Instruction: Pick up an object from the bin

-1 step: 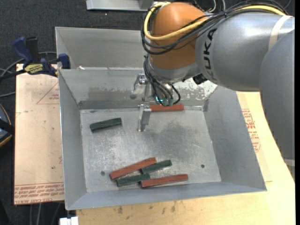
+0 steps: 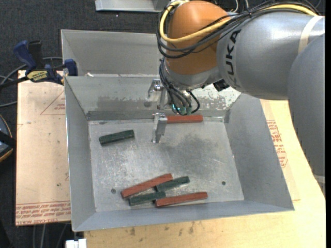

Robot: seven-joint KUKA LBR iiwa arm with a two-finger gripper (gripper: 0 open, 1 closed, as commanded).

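Fingers (image 2: 158, 130) hang at the back wall of the bin (image 2: 119, 94), can't tell if open or closed. Red stick (image 2: 185, 119) lies along that wall, touching them and running off to the right in view.

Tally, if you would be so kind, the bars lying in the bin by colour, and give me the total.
Red bars: 3
Dark green bars: 3
Total: 6

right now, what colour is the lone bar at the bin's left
The lone bar is dark green; the camera view shows it best.
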